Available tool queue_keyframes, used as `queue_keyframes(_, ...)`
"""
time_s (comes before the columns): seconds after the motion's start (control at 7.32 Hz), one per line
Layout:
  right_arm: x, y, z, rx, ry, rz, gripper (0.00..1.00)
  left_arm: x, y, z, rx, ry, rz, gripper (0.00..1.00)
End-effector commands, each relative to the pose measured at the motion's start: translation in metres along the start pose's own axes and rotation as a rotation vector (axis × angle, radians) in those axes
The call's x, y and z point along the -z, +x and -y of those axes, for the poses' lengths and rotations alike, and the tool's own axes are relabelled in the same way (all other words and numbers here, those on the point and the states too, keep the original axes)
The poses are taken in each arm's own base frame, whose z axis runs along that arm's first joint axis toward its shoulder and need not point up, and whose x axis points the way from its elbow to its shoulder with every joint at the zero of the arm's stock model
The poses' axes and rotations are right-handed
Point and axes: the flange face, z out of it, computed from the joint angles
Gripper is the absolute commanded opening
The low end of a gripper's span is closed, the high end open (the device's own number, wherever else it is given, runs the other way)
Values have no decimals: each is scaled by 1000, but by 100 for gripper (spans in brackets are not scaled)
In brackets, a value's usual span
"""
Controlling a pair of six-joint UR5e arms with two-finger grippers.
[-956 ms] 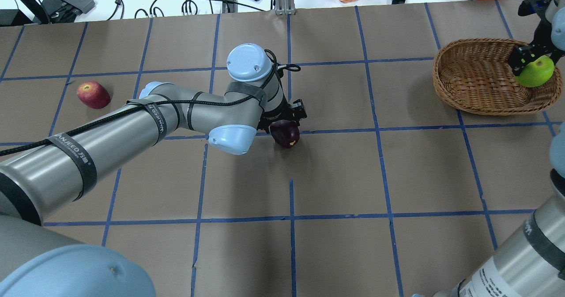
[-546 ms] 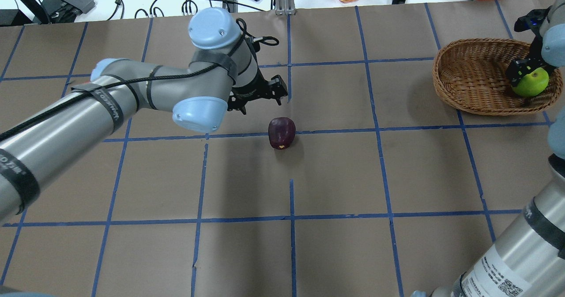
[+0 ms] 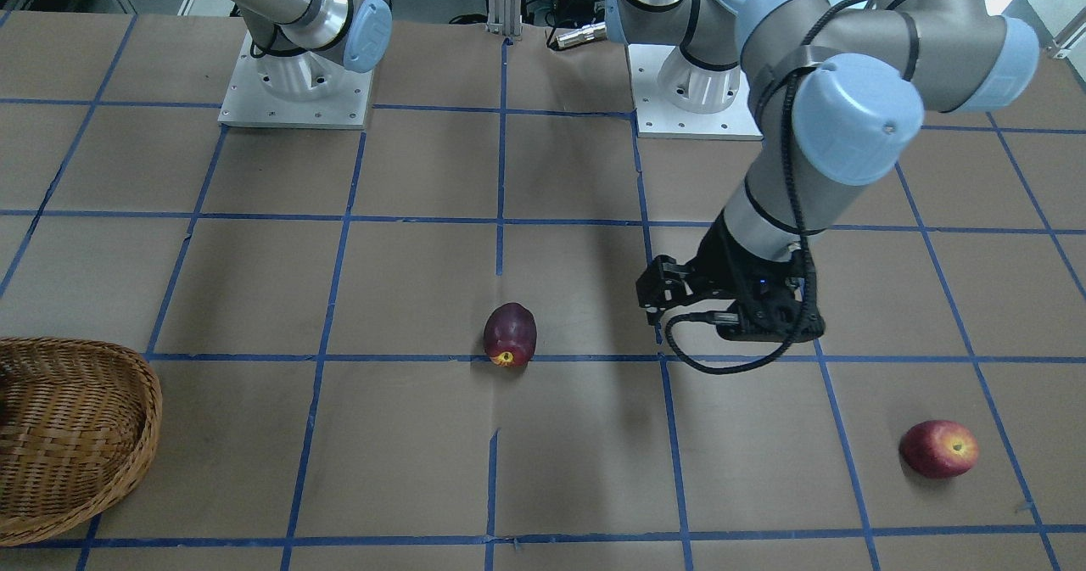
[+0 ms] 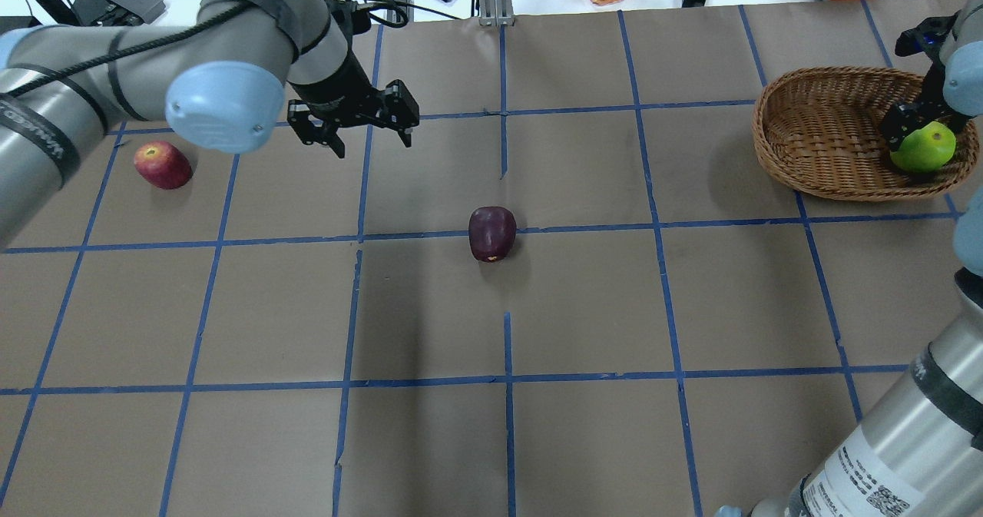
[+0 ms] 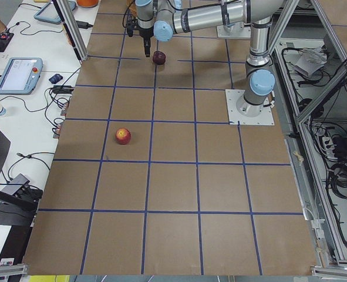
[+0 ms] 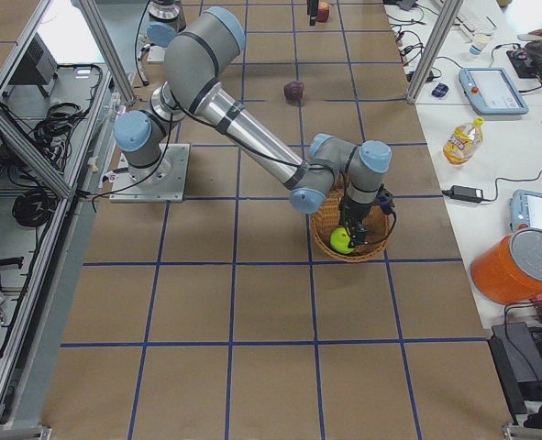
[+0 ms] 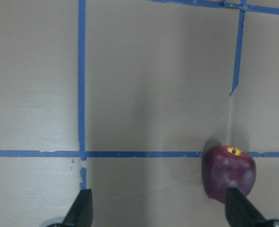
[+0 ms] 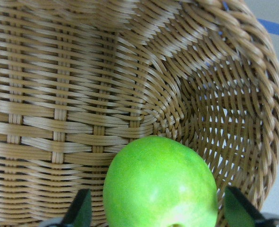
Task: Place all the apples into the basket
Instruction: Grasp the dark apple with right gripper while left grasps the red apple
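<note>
The left-arm strap [image 4: 34,129] reads VANJEED; the right-arm label [image 4: 854,490] reads UNIVERSAL.

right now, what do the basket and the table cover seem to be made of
Basket: woven wicker or rattan by the look, with tan interlaced strands, matte with a slight sheen. Table cover: probably brown kraft paper, flat and matte, with seams and small tears along the blue tape lines.

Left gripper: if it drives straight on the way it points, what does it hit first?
The left gripper likely meets bare table by a tape crossing; the maroon apple sits off to one side, though depth is unclear.
</note>
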Motion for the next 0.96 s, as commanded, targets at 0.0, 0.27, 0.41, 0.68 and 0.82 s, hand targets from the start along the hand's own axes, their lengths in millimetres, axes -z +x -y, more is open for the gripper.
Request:
queue_keyframes(0.0,73,-24,-21,2,-10,79,100,2,-91,27,-148,10,24,100)
queue_keyframes(0.27,134,-108,-22,-84,-39,183,100,-21,-199,44,-160,3,75,100)
queue_keyframes(0.41,151,-147,-22,-96,-79,197,100,-46,-236,55,-138,-4,75,100)
queue_keyframes(0.68,193,-264,-12,-213,-81,193,100,-65,-288,87,-265,5,93,100)
queue_keyframes(0.82,206,-332,-9,-250,-78,222,100,-77,-314,92,-255,-8,103,100)
